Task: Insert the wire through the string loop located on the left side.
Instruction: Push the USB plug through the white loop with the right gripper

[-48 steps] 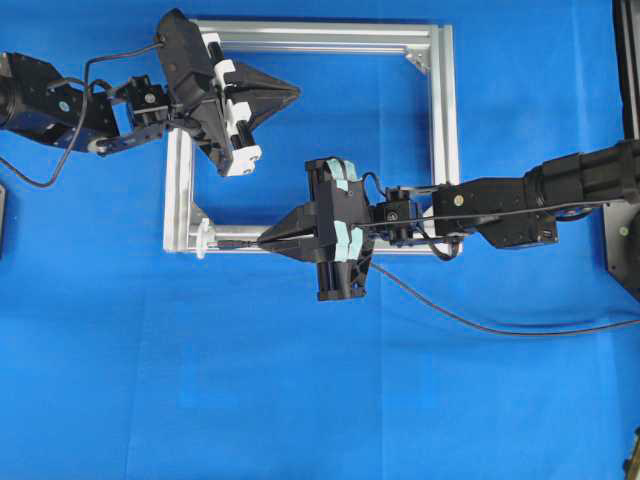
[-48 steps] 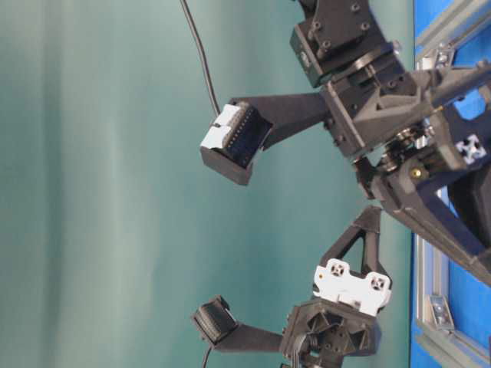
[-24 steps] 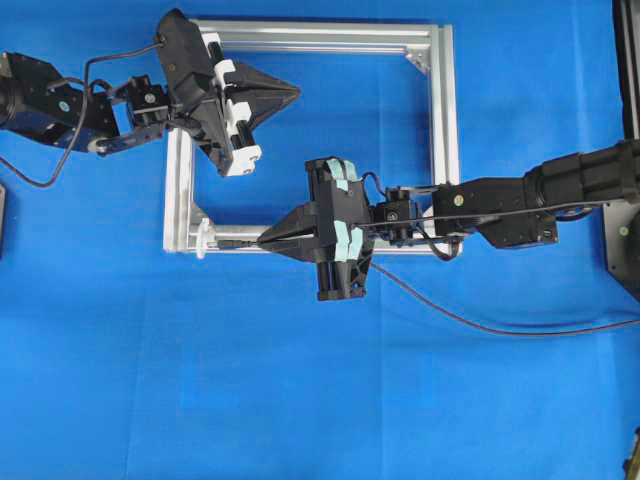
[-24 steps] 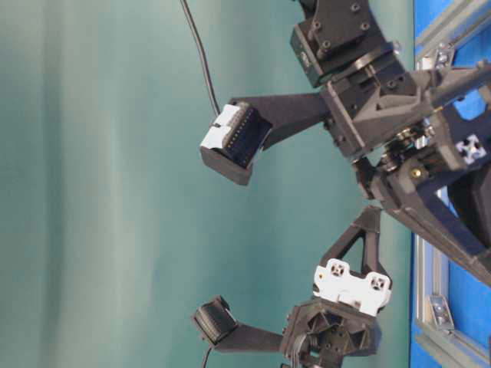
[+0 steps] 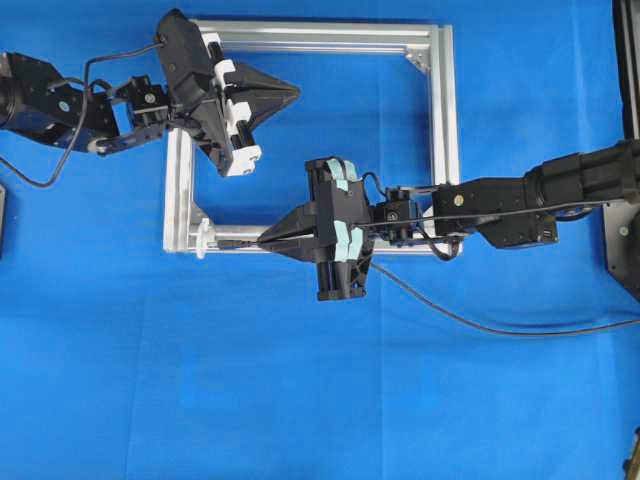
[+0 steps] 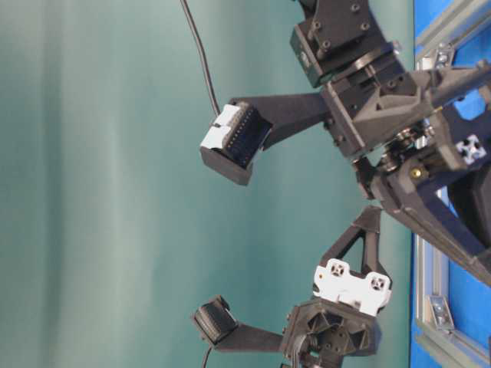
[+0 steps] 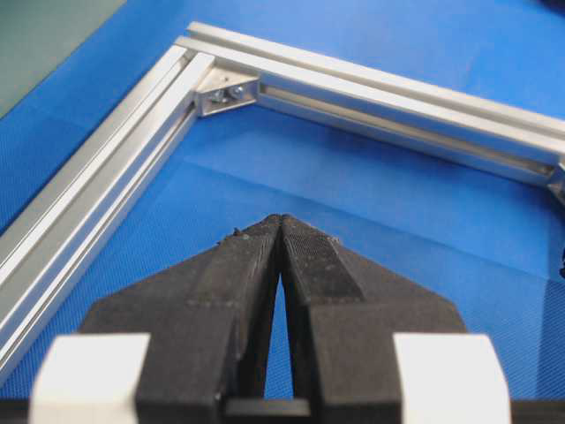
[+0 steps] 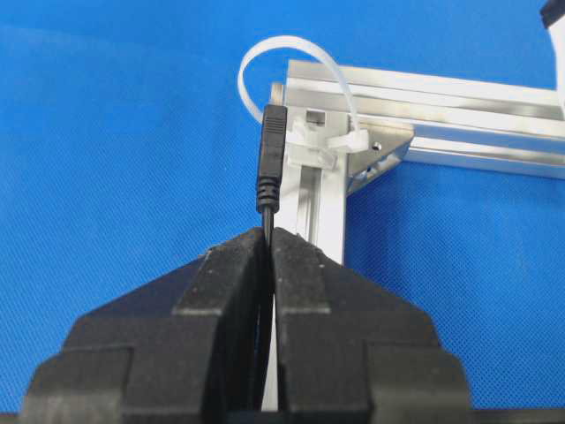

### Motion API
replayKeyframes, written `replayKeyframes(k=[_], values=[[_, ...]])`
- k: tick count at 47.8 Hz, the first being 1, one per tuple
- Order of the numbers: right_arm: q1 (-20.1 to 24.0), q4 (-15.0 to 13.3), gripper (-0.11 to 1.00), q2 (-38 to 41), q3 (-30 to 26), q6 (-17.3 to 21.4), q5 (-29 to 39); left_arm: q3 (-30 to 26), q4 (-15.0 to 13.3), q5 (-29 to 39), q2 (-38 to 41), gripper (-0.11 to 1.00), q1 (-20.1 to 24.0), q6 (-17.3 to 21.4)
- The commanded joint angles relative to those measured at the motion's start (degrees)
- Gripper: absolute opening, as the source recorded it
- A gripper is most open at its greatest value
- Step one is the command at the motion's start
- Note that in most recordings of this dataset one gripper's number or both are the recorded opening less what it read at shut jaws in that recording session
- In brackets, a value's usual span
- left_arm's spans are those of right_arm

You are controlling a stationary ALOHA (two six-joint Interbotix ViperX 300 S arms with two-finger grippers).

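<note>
My right gripper [image 8: 268, 231] [image 5: 262, 241] is shut on the thin black wire [image 8: 270, 163], whose plug tip points at the white string loop [image 8: 291, 66] from just short of it. That loop [image 5: 203, 238] is fixed at the bottom-left corner of the silver aluminium frame [image 5: 445, 120]. The wire [image 5: 470, 322] trails right from the gripper across the blue mat. My left gripper [image 7: 282, 221] [image 5: 293, 93] is shut with nothing in it, hovering over the inside of the frame near its top-left corner.
The square frame lies flat on the blue mat [image 5: 300, 400], with a corner bracket [image 7: 226, 92] ahead of the left gripper. A black arm base [image 5: 628, 150] stands at the right edge. The table-level view shows mostly arm parts [image 6: 368, 100] against a green wall.
</note>
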Motion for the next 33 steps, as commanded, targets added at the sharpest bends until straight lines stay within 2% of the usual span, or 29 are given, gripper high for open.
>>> replayKeyframes(k=[1,12,33], values=[[-0.1,0.0,-0.1,-1.0,-1.1,0.0,-0.4,-0.4,0.2,-0.3,-1.8,0.0,-0.1,-0.1],[-0.1,0.0,-0.1,0.5,-3.2,0.1,0.3,-0.6,0.2,-0.3,-1.8,0.0,0.0,-0.1],[-0.4,0.0,-0.1,7.2,-12.9,0.0,3.0,-0.4,0.2,-0.3,-1.8,0.0,-0.2,-0.1]])
